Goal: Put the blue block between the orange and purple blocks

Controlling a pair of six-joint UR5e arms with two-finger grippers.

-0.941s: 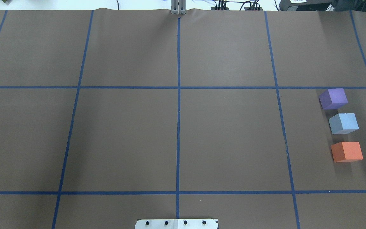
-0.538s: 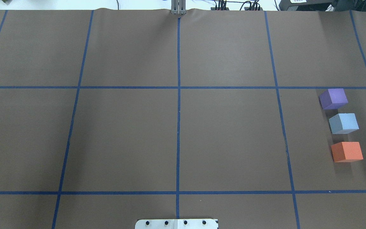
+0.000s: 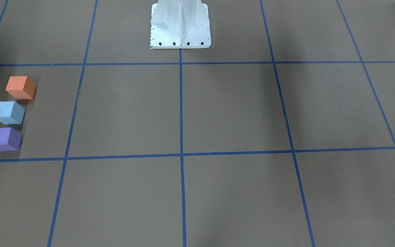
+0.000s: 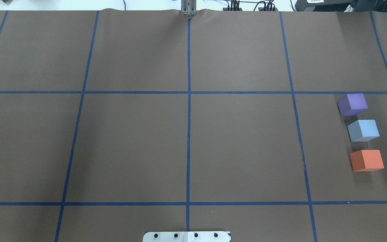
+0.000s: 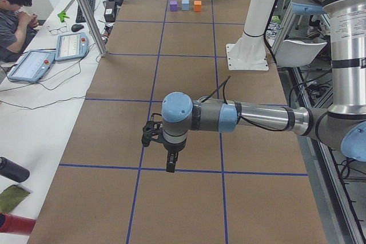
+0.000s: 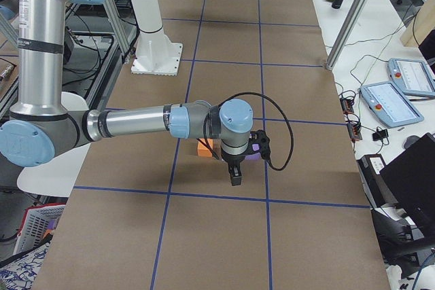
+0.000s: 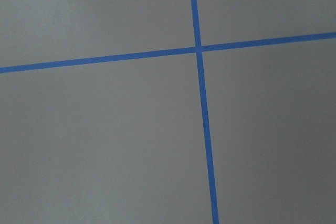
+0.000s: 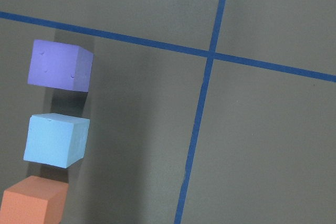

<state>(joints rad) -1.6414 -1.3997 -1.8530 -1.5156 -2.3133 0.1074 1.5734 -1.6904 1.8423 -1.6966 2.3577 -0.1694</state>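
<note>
The blue block (image 4: 364, 130) sits on the brown mat in a line between the purple block (image 4: 353, 104) and the orange block (image 4: 367, 160), with small gaps. The right wrist view shows the purple (image 8: 60, 65), blue (image 8: 56, 140) and orange (image 8: 34, 200) blocks. My right gripper (image 6: 234, 176) hangs above them and shows only in the exterior right view. My left gripper (image 5: 168, 164) hangs over bare mat and shows only in the exterior left view. I cannot tell whether either is open or shut.
The white robot base (image 3: 180, 24) stands at the mat's near middle edge. Blue tape lines (image 4: 188, 101) grid the mat. An operator (image 5: 17, 10) sits beside tablets (image 5: 71, 46) on the side table. A metal post (image 5: 86, 10) stands at that edge.
</note>
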